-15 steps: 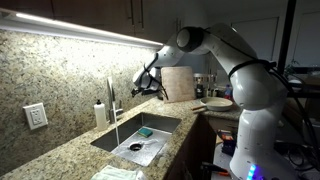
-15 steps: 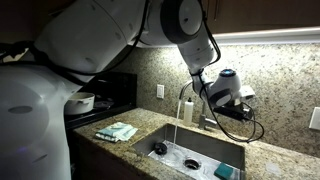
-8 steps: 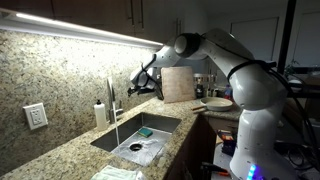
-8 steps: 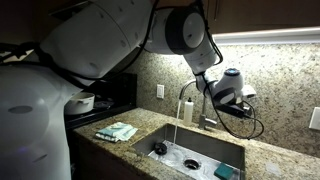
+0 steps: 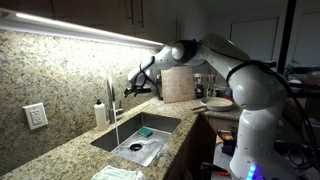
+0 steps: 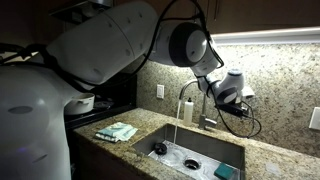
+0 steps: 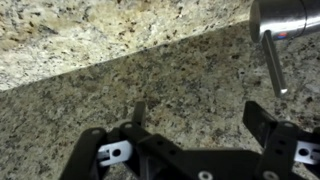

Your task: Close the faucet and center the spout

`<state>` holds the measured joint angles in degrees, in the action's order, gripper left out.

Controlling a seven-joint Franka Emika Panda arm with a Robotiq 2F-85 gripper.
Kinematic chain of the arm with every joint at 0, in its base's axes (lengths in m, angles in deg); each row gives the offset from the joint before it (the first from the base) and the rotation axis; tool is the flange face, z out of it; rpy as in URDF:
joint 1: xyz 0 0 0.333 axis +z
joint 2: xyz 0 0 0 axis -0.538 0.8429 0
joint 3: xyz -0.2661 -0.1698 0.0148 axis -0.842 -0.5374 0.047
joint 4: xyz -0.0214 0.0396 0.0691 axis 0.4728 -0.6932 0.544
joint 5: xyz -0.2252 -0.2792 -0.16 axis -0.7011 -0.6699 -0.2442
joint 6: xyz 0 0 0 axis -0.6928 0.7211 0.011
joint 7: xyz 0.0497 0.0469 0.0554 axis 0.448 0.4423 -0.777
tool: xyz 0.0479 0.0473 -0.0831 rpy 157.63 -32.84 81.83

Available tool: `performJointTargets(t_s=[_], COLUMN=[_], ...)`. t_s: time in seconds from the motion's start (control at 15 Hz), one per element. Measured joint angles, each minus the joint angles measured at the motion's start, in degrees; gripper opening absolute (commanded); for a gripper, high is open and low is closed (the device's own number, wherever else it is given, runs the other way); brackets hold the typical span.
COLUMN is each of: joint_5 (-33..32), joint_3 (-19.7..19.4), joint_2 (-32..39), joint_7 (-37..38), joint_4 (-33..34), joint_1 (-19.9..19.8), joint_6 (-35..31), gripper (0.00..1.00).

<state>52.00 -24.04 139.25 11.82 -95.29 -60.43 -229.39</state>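
Observation:
The chrome faucet point(image 5: 110, 98) stands behind the sink point(image 5: 160, 123), and its arched spout point(image 6: 185, 93) shows in both exterior views. A thin stream of water point(image 6: 177, 125) falls from the spout into the basin. In the wrist view the faucet's base point(image 7: 285, 17) and its thin lever handle point(image 7: 273, 62) sit at the top right. My gripper point(image 7: 200, 122) is open and empty over the granite counter, a little short of the handle. In the exterior views my gripper point(image 5: 133, 88) hovers just beside the faucet point(image 6: 214, 99).
A white soap dispenser point(image 5: 100, 113) stands next to the faucet. A green sponge point(image 5: 146, 131) lies in the sink. A wooden board point(image 5: 178, 84) leans on the wall, and a pan sits beside it. A cloth point(image 6: 117, 131) lies on the counter.
My gripper has moved closer to the faucet along the backsplash. The water keeps running and the faucet has not moved.

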Motion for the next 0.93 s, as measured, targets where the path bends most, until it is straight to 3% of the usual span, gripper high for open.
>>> performJointTargets(t_s=[0.4, 0.93], joint_5=[0.0, 0.0], joint_3=[-0.3, -0.3], joint_2=[3.8, 4.4], joint_7=[0.0, 0.0], joint_4=[6.4, 7.2], joint_1=[0.1, -0.3], joint_6=[5.7, 7.0], gripper=[1.00, 1.00])
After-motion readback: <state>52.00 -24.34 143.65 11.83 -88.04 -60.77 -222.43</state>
